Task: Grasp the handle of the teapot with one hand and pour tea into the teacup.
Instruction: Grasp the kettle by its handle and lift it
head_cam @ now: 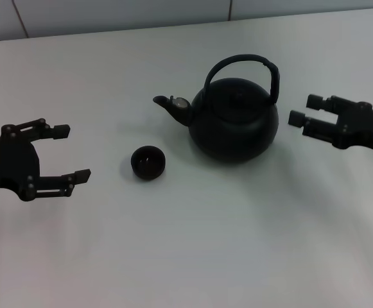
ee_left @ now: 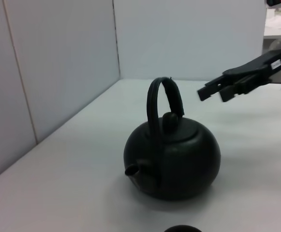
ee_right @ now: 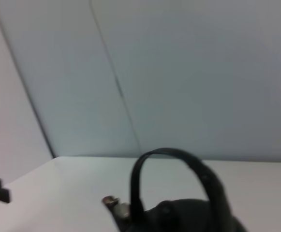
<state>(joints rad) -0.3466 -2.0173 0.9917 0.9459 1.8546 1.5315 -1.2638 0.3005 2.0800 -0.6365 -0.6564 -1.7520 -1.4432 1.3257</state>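
Note:
The black teapot (head_cam: 235, 122) stands upright on the white table, spout (head_cam: 171, 106) pointing left toward the small black teacup (head_cam: 148, 162). Its arched handle (head_cam: 245, 63) stands upright over the lid. My right gripper (head_cam: 300, 110) is open, just right of the teapot at handle height, apart from it. My left gripper (head_cam: 69, 153) is open and empty at the left, well left of the teacup. The left wrist view shows the teapot (ee_left: 174, 159), its handle (ee_left: 164, 104) and the right gripper (ee_left: 216, 91) beyond. The right wrist view shows the handle (ee_right: 179, 166) and spout tip (ee_right: 112, 203).
The white table (head_cam: 192, 244) stretches wide in front. Pale panel walls (ee_left: 58, 72) stand behind the table.

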